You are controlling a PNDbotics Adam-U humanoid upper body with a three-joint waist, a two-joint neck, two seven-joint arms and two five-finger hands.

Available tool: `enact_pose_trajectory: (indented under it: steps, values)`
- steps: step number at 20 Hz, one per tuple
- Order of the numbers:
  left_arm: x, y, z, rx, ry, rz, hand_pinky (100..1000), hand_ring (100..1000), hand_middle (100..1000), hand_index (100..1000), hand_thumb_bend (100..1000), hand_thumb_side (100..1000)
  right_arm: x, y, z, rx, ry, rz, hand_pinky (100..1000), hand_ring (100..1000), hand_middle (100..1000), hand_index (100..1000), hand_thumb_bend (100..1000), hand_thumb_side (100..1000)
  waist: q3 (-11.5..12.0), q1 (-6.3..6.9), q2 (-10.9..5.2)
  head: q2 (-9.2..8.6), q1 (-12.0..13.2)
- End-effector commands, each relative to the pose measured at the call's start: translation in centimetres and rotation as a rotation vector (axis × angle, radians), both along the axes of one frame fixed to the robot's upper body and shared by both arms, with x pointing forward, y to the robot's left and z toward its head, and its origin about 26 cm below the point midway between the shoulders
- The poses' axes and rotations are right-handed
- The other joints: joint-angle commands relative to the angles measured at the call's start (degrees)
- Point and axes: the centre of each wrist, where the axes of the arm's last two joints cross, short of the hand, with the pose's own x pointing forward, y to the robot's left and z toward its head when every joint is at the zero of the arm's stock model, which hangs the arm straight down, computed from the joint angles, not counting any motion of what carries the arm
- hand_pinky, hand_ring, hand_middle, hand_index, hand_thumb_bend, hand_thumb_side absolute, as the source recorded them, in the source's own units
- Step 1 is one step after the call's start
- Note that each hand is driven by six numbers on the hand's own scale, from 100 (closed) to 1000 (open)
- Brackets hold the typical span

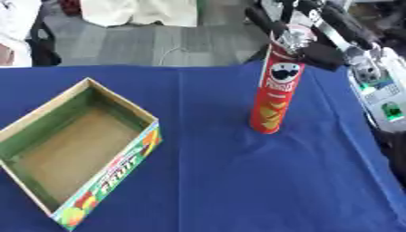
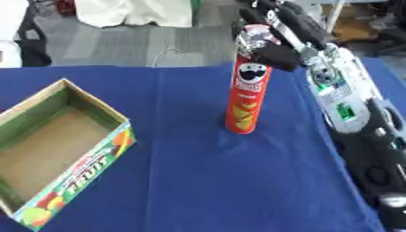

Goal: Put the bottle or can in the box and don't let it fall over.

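Right eye view | right hand [image 2: 269,45] grips upright red can [image 2: 246,97] top | box [image 2: 47,149] well apart

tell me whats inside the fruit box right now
Nothing shows inside the fruit box: only its bare brown floor and green inner walls. The red can stands outside on the blue cloth, right hand at its top.

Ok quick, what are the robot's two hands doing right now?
Right hand: shut on the top of the tall red cardboard crisp can, which stands upright on the blue tablecloth.
Left hand: not in view.
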Motion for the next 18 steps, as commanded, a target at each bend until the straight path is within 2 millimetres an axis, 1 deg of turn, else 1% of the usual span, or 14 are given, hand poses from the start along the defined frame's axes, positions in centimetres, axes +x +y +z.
enact_pose_trajectory:
  steps: [1, 3, 4, 7, 18]
  values:
    - [-0.1, -0.1, 0.6, 0.011, -0.021, -0.011, 495, 770, 706, 749, 218, 850, 0.0, -0.6, 1.3, -0.051, -0.003, -0.018, 911, 909, 882, 936, 100, 1000, 0.1, 0.07, -0.84, -0.31, -0.19]
    - [-0.1, 0.0, 0.6, 0.011, -0.02, -0.012, 495, 770, 706, 749, 219, 850, 0.4, -0.6, 1.2, -0.052, 0.011, -0.016, 929, 912, 887, 943, 100, 1000, 0.18, 0.09, -0.88, -0.35, -0.24]
    - [-0.1, 0.0, 0.6, 0.011, -0.019, -0.012, 495, 770, 706, 749, 219, 851, 0.6, -0.7, 1.1, -0.051, 0.018, -0.016, 956, 925, 898, 953, 100, 1000, 0.22, 0.08, -0.9, -0.38, -0.27]
    - [-0.1, -0.1, 0.5, 0.01, -0.017, -0.013, 495, 771, 707, 749, 219, 851, 1.1, -0.9, 1.0, -0.043, 0.038, -0.02, 989, 949, 908, 971, 100, 1000, 0.27, 0.06, -0.95, -0.47, -0.29]
    - [-0.1, -0.1, 0.4, 0.012, -0.01, -0.015, 493, 772, 708, 750, 219, 853, 2.2, -1.7, 0.6, -0.015, 0.08, -0.038, 975, 939, 898, 979, 100, 1000, 0.3, 0.09, -0.97, -0.54, -0.31]
